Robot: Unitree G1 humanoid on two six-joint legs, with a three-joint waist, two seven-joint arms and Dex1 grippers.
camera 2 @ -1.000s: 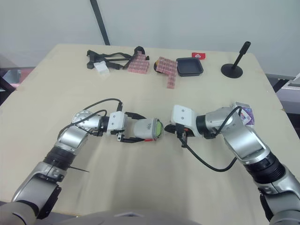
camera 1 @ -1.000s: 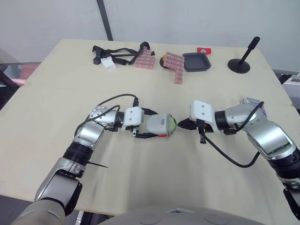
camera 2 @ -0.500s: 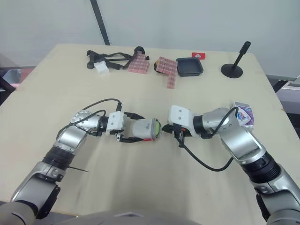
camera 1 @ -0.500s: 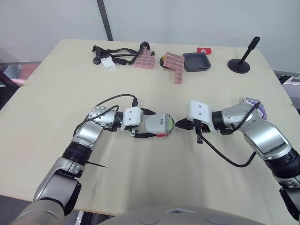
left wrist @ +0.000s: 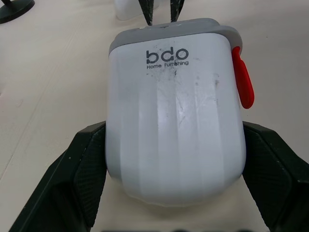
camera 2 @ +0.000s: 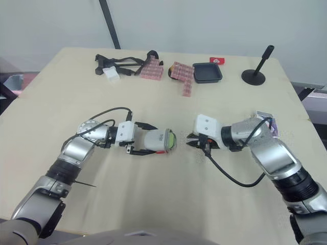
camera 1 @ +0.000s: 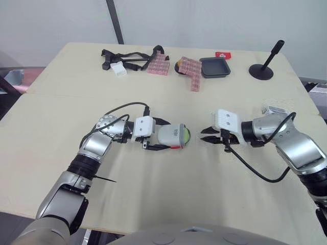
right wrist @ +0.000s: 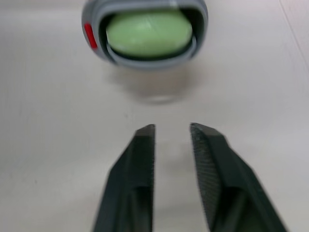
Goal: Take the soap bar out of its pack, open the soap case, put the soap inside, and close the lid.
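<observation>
The white soap case (camera 1: 172,136) lies on its side at the table's middle, and my left gripper (camera 1: 166,135) is shut on it, one black finger (left wrist: 82,174) on each flank. Its open grey-rimmed end faces right, with the green soap bar (right wrist: 147,34) sitting inside. A red latch (left wrist: 243,82) shows on the case's side. My right gripper (camera 1: 206,135) hovers a short way right of that open end, pointing at it, open by a narrow gap with nothing between its fingers (right wrist: 140,159). The emptied purple-and-white soap pack (camera 2: 266,119) lies by the right table edge.
Along the far edge of the table are black straps (camera 1: 127,57), a small white box (camera 1: 117,69), two pink checkered packets (camera 1: 158,65), a black tray (camera 1: 214,67) and a black stand (camera 1: 261,69). The right arm's cable (camera 1: 255,173) trails over the table.
My right gripper has drawn back to the right, away from the case's open end. The soap stays inside the case. The left gripper and case have not moved.
</observation>
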